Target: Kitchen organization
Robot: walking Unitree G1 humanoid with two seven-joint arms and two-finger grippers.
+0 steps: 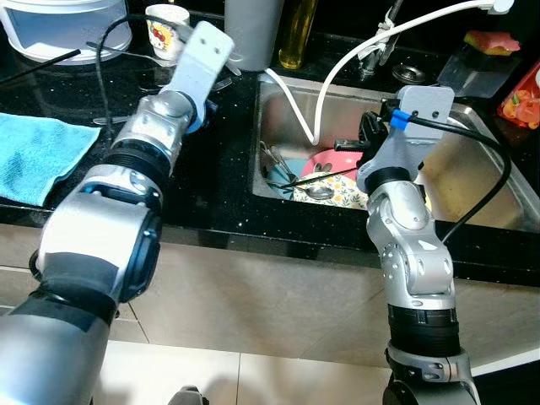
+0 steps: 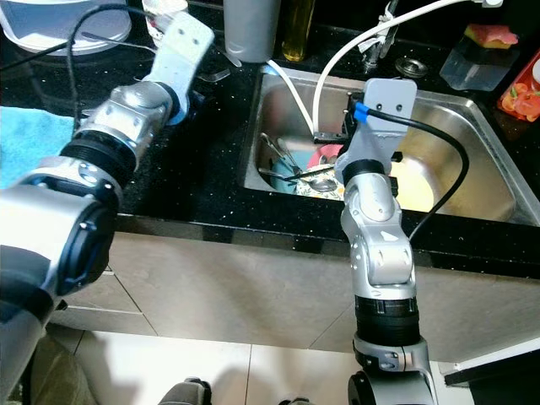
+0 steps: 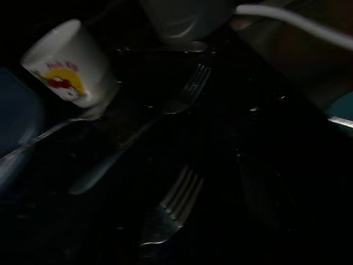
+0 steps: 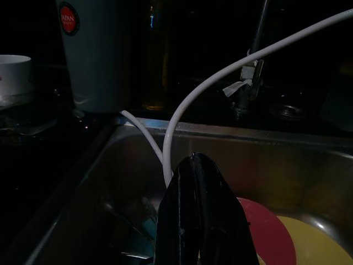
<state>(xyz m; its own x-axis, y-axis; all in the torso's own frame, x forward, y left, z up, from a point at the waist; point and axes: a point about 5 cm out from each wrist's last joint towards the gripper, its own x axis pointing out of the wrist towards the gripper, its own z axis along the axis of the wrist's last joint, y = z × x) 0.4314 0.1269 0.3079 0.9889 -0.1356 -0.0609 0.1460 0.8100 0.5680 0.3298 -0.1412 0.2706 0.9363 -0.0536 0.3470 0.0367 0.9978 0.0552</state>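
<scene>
A steel sink (image 1: 472, 181) holds a pink plate (image 1: 333, 162), a yellow plate (image 4: 309, 243), a teal dish and loose cutlery (image 1: 278, 173), with a spoon (image 1: 319, 192) on top. My right gripper (image 4: 194, 163) hangs over the sink above the plates, shut with nothing in it. My left arm (image 1: 198, 59) reaches across the black counter (image 1: 211, 177) toward a white cartoon cup (image 1: 166, 29). In the left wrist view two forks (image 3: 176, 99) (image 3: 171, 210) lie on the counter beside that cup (image 3: 69, 66).
A white hose (image 1: 337, 76) runs past the tap (image 1: 384, 38) into the sink. At the back stand a grey canister (image 1: 253, 34) and an oil bottle (image 1: 297, 34). A blue towel (image 1: 38, 156) and a white tub (image 1: 63, 25) sit left; a sponge (image 1: 492, 40) right.
</scene>
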